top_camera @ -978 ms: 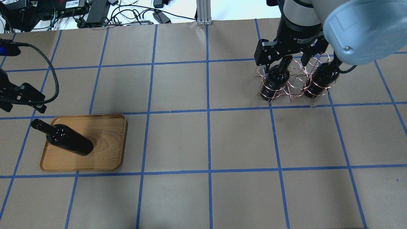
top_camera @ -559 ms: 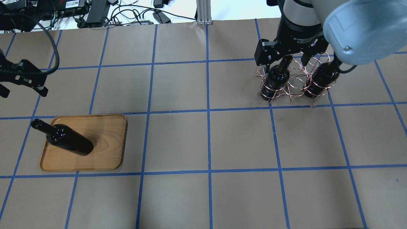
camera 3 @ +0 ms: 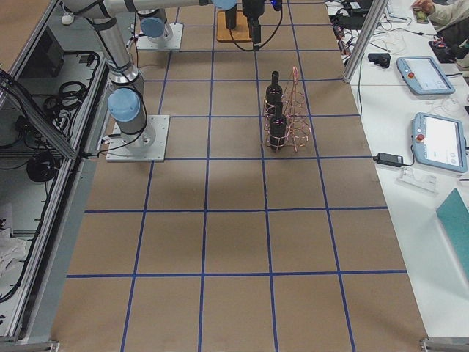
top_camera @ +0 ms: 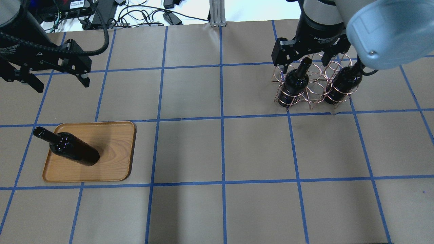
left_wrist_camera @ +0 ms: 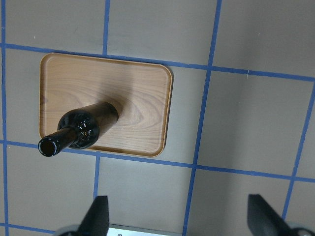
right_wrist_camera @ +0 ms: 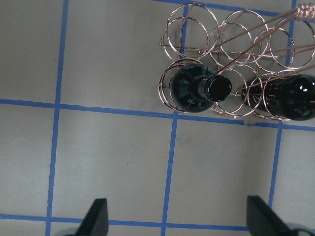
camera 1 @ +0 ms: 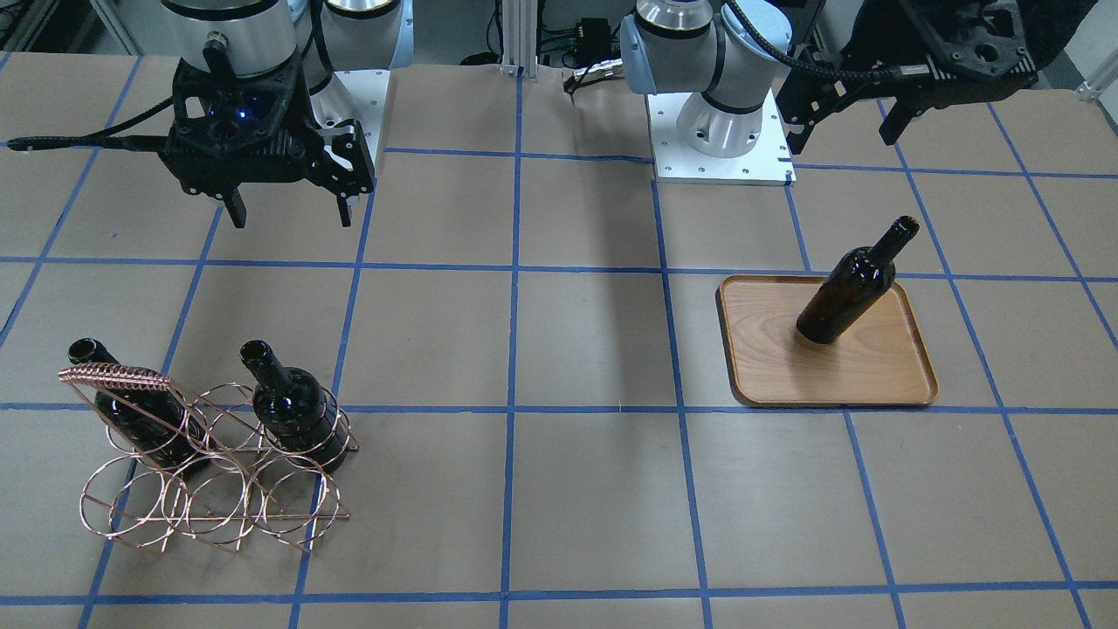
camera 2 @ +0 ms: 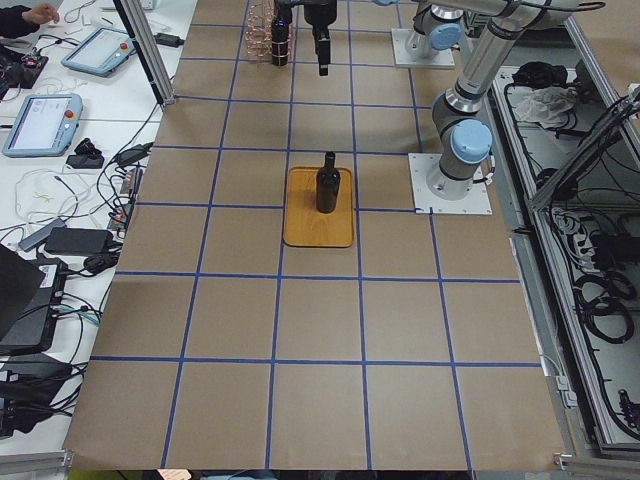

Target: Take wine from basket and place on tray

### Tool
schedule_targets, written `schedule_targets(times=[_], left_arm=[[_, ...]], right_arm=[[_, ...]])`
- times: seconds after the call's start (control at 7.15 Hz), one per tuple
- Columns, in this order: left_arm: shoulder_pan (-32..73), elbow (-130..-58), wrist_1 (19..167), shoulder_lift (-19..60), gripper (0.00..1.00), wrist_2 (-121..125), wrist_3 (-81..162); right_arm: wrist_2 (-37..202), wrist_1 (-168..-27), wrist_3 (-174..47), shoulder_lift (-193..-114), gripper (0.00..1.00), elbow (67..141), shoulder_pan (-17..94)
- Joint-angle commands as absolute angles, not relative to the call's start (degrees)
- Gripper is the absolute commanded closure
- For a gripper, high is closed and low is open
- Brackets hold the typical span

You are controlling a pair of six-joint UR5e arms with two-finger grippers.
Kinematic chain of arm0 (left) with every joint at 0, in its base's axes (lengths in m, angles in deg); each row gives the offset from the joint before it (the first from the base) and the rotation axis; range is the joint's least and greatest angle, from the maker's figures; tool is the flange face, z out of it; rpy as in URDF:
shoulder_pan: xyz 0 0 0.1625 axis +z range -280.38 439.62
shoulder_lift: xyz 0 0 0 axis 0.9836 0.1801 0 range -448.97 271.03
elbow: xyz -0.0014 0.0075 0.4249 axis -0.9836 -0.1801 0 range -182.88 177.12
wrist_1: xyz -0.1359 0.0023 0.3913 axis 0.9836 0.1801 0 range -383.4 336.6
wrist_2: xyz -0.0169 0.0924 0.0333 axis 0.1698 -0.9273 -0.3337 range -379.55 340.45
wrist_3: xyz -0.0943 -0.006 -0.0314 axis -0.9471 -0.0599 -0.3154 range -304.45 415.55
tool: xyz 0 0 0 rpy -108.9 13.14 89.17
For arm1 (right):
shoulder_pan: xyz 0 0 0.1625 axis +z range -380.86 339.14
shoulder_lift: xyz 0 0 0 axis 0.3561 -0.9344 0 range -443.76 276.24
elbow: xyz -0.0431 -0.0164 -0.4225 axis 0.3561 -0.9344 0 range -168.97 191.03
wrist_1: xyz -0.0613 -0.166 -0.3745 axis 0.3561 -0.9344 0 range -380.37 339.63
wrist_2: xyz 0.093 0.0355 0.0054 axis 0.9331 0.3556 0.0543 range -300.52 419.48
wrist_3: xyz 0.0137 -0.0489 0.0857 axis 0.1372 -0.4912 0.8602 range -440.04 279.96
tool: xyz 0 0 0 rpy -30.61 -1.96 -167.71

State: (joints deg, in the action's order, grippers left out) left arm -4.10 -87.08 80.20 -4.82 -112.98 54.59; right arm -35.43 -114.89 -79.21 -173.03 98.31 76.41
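Note:
One wine bottle stands upright on the wooden tray; both also show in the front view, the bottle on the tray. Two more bottles stand in the copper wire basket. My right gripper is open and empty, high up and on the robot's side of the basket. The right wrist view shows the nearer bottle beyond the fingertips. My left gripper is open and empty, raised behind the tray.
The table is brown paper with a blue tape grid. Cables and electronics lie beyond its far edge. The two arm bases stand at the robot's side. The basket's coiled handle rises over the far bottle.
My left gripper has lifted away from the tray and moved back and inward, leaving the bottle standing. My right gripper has stayed in place above the basket, still open.

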Motion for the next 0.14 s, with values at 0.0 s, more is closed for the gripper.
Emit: schedule_targets(times=[0.0], left_arm=[[-4.22, -87.17, 80.22, -4.86, 0.00, -113.06, 54.58]], right_arm=[[-34.83, -117.40, -79.07, -174.29, 0.00, 98.30, 76.43]])
